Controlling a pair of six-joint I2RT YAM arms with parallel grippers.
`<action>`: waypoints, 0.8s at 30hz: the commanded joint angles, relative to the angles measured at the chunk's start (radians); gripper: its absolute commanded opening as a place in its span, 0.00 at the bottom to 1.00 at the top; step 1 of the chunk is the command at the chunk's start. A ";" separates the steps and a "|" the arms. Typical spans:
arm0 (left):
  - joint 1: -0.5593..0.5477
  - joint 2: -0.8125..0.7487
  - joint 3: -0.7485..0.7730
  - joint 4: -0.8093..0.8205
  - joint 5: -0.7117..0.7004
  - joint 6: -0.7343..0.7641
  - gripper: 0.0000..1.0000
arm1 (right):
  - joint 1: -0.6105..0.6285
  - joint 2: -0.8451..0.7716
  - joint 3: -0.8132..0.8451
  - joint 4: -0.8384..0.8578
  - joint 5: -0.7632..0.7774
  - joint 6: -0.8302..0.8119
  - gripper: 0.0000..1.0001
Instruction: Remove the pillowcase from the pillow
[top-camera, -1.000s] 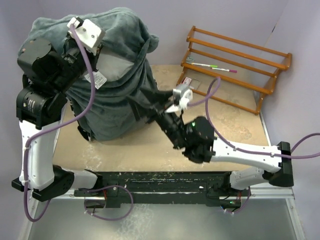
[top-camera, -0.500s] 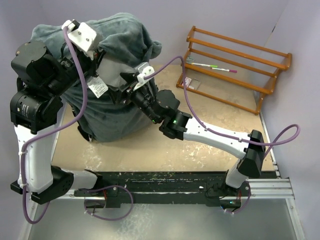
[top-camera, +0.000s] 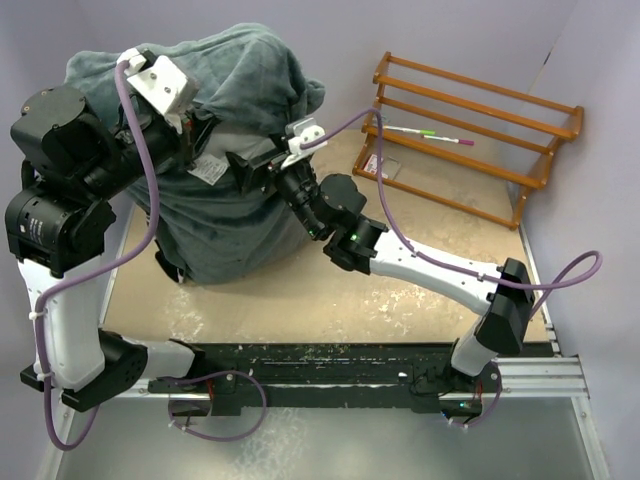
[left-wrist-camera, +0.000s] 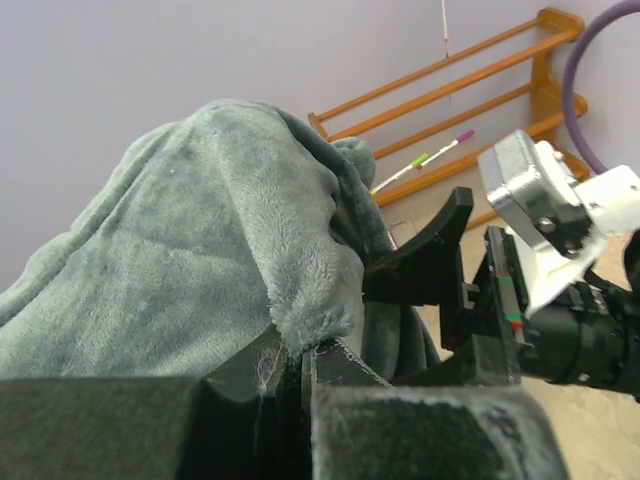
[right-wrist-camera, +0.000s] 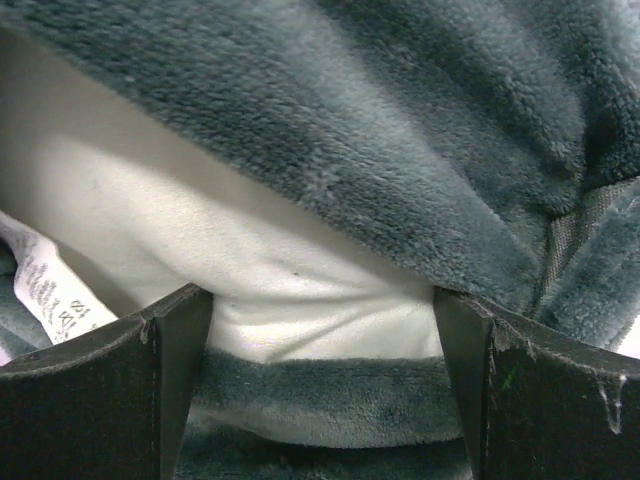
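The pillowcase (top-camera: 230, 215) stands as a tall heap at the back left, plush dark grey side out; no zebra stripes show. My left gripper (top-camera: 188, 118) is raised and shut on the pillowcase's upper edge (left-wrist-camera: 300, 300); its jaws (left-wrist-camera: 305, 355) pinch the plush rim. My right gripper (top-camera: 247, 168) is open at the case's opening. In the right wrist view the white pillow (right-wrist-camera: 300, 270) bulges between its open fingers (right-wrist-camera: 322, 305), with grey pillowcase (right-wrist-camera: 400, 130) above and below. A white care label (right-wrist-camera: 40, 280) hangs at the left.
A wooden rack (top-camera: 470, 135) stands at the back right with two markers (top-camera: 420, 131) on a shelf; it also shows in the left wrist view (left-wrist-camera: 450, 90). A small card (top-camera: 380, 165) lies by the rack's foot. Purple cables loop off both arms.
My right arm has shifted a short way from the case's side to its opening, jaws open around the pillow. My left gripper has drawn the fabric edge slightly toward me.
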 joint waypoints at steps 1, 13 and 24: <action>-0.003 -0.018 0.056 0.021 0.082 -0.040 0.00 | -0.080 -0.043 -0.023 0.054 0.001 0.061 0.93; -0.002 -0.014 0.067 -0.015 0.121 -0.022 0.00 | -0.151 0.084 0.096 0.200 -0.543 0.194 0.78; -0.003 -0.047 0.037 0.012 0.065 0.069 0.31 | -0.016 0.171 0.269 0.116 -0.427 0.089 0.00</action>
